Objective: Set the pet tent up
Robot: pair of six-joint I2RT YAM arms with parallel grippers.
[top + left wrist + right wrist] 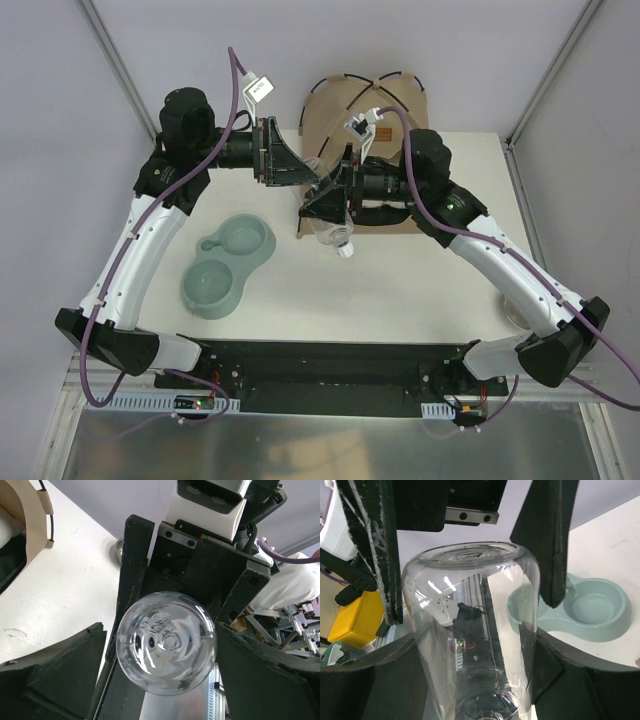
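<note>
While the right pincer (470,635) grips a clear bottle (470,590), the left pincer (160,630) is open. The pet tent (335,110) lies behind.

White table (400,290) enclosed by pale grey walls (60,120), aluminium corner posts (108,50), evenly lit

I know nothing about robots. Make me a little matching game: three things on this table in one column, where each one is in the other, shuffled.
Things:
1. clear plastic bottle
2. pale teal double pet bowl
3. tan fabric pet tent with thin black poles

Places:
A. at the back of the white table
B. gripped in the right hand, above the table
C. flat on the table, beside the left arm

Pairs: 1-B, 2-C, 3-A
</note>
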